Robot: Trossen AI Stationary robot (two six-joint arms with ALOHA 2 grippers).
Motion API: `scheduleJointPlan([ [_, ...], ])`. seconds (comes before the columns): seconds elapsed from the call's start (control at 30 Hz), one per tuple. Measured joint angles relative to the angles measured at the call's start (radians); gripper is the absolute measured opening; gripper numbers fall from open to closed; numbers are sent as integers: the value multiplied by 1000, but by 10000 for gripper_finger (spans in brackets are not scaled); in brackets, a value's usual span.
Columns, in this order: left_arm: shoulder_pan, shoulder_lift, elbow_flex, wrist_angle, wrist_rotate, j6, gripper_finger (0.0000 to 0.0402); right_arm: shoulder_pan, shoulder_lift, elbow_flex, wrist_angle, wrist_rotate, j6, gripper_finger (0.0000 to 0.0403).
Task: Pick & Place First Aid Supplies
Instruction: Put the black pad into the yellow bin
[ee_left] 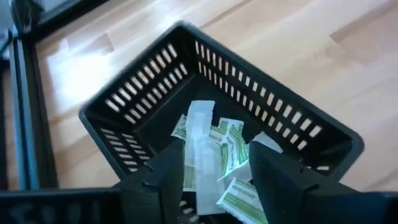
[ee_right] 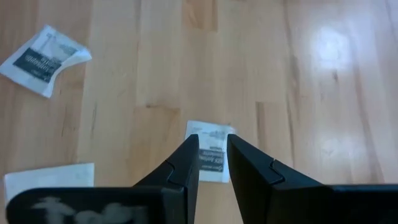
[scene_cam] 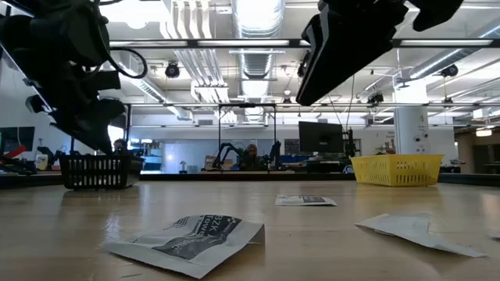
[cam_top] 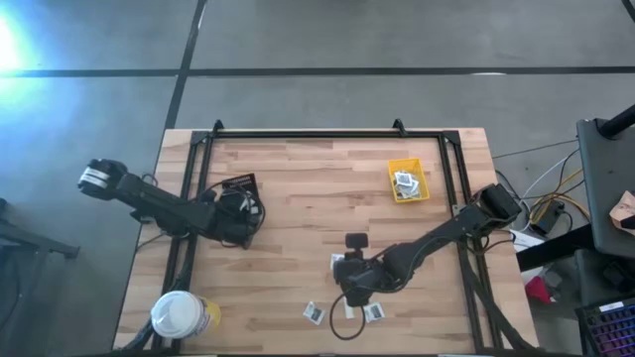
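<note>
Looking down from above, we see the wooden table (cam_top: 298, 198) framed by a black rail, with both dark arms reaching in over it. At its near left corner stands a round white-lidded yellow tub (cam_top: 184, 315). Toward the far right sits a small yellow bin (cam_top: 408, 180) with a few white-and-grey packets inside; the low view shows it as a yellow slotted basket (scene_cam: 396, 169).

On the left side of the table we find the black tray (ee_left: 217, 118), a slotted black basket, partly covered by the left arm in the high view. The left end effector (ee_left: 214, 165) hangs directly above it with its fingers partly open and nothing between them. Inside the tray lie several pale white-green strips (ee_left: 214, 152) piled loosely on one another.

The right arm stretches across to the near middle of the table. The right end effector (ee_right: 212, 155) points down at the wood with its fingers set narrowly apart, well above a white packet (ee_right: 209, 140) lying flat on the table; the fingertips do not touch it, and the packet is not lifted.

Other first aid supplies remain scattered on the table near that end effector: a crumpled white packet with a dark grey centre (ee_right: 43, 56) and a flat white one (ee_right: 50, 177) at the edge of the right wrist view. In the low view, a printed packet (scene_cam: 191, 238) lies closest, with two more (scene_cam: 306, 200) (scene_cam: 418, 230) behind and beside it.
</note>
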Motion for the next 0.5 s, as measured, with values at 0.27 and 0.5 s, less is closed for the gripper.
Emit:
scheduleJointPlan([
  [0.27, 0, -53, 122, -175, 0, 105, 179, 7, 0, 0, -12, -37, 16, 68],
  [0.5, -9, -67, 269, -252, 9, 194, 179, 10, 0, 0, -49, -47, 25, 64],
])
